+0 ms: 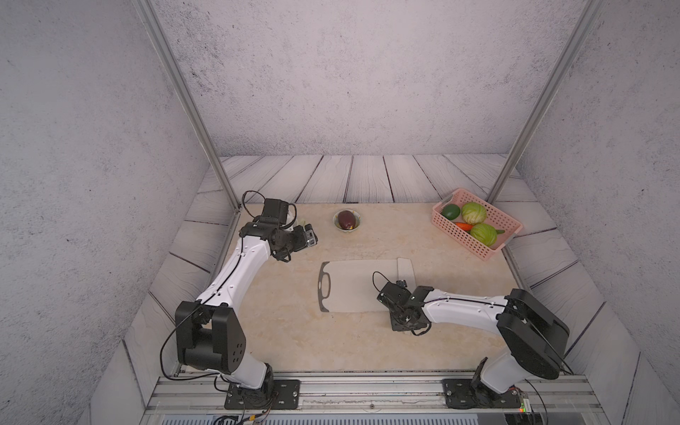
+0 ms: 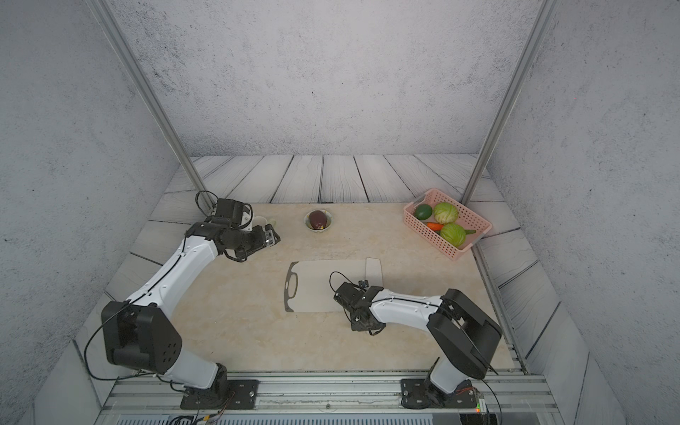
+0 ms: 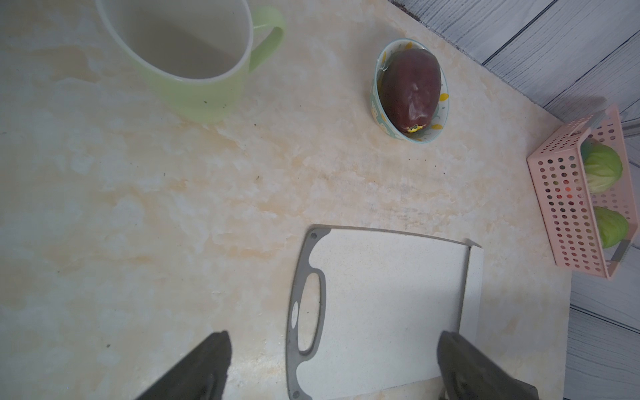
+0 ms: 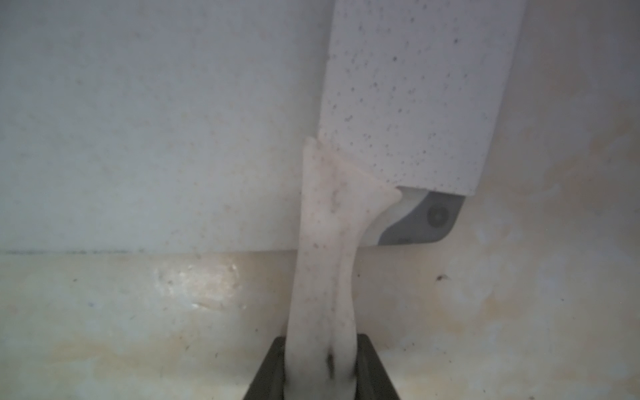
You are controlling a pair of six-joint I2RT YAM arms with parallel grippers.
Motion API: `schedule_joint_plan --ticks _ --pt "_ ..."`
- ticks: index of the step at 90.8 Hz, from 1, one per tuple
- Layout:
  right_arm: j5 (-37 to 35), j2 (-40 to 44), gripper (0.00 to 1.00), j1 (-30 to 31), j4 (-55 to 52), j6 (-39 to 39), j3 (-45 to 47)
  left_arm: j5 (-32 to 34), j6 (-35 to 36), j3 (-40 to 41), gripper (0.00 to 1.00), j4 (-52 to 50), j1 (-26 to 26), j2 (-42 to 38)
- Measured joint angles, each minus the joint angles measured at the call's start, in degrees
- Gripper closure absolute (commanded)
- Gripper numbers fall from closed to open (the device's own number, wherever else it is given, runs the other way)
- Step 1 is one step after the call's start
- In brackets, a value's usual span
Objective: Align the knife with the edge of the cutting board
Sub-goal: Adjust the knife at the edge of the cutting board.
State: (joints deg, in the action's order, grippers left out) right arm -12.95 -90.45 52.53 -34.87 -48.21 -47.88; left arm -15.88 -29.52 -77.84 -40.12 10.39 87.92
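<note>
Near the back left corner of the table, our left gripper hangs over bare surface beside a green mug, its fingers wide apart and holding nothing. It is well clear of the work, and we judge it can stay parked there. Along the back edge, toward the middle, sits a small bowl with a dark vegetable in it, well apart from everything we need.

At the table's centre lies the cutting board, long side running left to right, its handle slot at the left end. The knife lies along the board's right short edge. Its blade covers the dark trim there, and its handle reaches past the board's near long edge out over the table. Our right gripper has its fingers clamped on that handle.

The blade already looks close to parallel with the short edge, perhaps overhanging it slightly. We cannot tell whether it is fully down. To finish well, we should make only small wrist turns until the two edges run together and keep the blade flat and low. We should not push sideways, since the board may slide. Then we part the fingers and lift straight up without dragging the handle.

The pink basket near the back right corner stays out of reach.
</note>
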Motion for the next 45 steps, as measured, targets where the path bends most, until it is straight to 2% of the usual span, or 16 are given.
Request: schedule_joint_plan --ticks 45 --pt "0.5 -0.1 0.93 -0.1 0.0 0.5 0.0 0.0 0.0 0.0 0.02 0.0 0.0 0.0"
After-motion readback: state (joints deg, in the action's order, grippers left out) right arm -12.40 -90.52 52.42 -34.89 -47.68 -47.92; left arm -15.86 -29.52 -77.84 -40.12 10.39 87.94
